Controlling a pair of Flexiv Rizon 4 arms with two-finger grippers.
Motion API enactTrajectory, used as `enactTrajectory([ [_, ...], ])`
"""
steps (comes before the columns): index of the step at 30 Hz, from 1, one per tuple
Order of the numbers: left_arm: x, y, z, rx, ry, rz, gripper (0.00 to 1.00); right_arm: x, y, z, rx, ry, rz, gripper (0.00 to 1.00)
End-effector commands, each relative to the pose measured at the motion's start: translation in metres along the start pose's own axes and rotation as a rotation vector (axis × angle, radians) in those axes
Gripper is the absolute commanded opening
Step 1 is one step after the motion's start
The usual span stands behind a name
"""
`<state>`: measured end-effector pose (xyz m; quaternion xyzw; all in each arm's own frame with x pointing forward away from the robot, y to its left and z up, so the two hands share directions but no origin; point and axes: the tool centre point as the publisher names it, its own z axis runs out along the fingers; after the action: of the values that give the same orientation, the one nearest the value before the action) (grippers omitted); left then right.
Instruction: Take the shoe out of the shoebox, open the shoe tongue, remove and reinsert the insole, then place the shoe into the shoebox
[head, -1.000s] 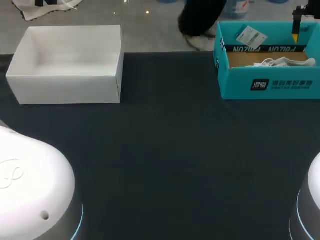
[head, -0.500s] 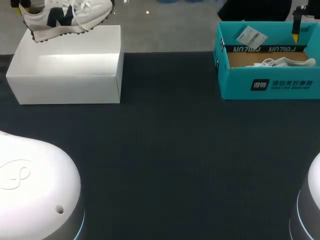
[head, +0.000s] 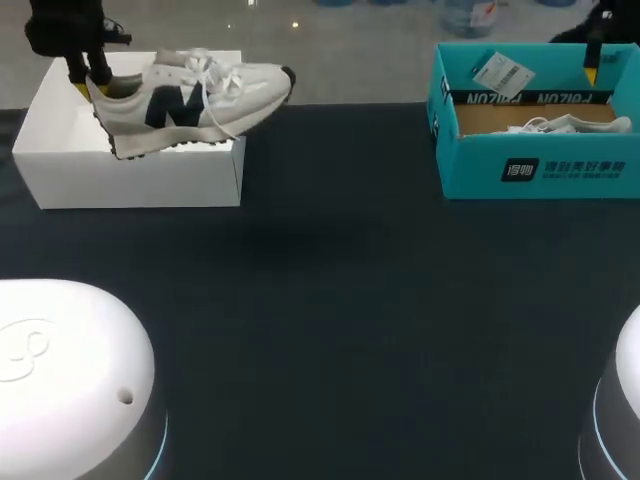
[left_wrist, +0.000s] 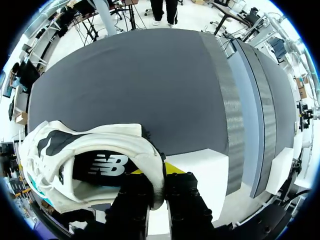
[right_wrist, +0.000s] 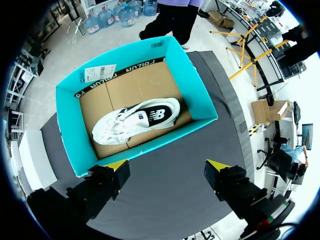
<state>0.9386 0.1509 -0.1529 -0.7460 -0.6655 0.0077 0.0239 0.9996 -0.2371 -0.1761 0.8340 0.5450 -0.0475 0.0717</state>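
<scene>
Compared with a moment ago, the white shoe (head: 190, 95) is lower and has come in over the white box, and the left hand (head: 85, 75) now shows with it. That hand is pinched tight on the back rim of the shoe's heel (left_wrist: 100, 160), with one finger inside and one outside. The shoe sticks out sideways from the hand, with its toe pointing away from it. It hangs in the air just above the white box (head: 130, 175), which lies right under the hand. So I think the first step, bringing the shoe to the table, is almost done. Next, the left hand needs to carry the shoe clear of the box and set it down flat on its sole on the dark table, softly, so it does not tip over. Then the tongue can be pulled open. The right hand (right_wrist: 166, 165) is far off from the left one. Its fingers are spread wide and hold nothing. It hangs over the blue box (right_wrist: 200, 95), where another white shoe (right_wrist: 135, 120) lies ahead of it. It may have to come over to help.
</scene>
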Motion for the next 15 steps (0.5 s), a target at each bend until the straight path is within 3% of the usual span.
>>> enactTrajectory([
  [1,-0.032,-0.082,0.007,-0.551,0.041,0.04,0.0,0.0,0.0,0.0,-0.001,0.0,0.001,1.0],
  [6,-0.069,-0.12,0.017,-0.559,0.044,0.109,0.0,0.0,0.0,0.0,-0.001,0.0,0.001,1.0],
  [15,-0.114,-0.163,0.038,-0.571,0.036,0.152,0.0,0.0,0.0,0.0,-0.001,0.0,0.001,1.0],
])
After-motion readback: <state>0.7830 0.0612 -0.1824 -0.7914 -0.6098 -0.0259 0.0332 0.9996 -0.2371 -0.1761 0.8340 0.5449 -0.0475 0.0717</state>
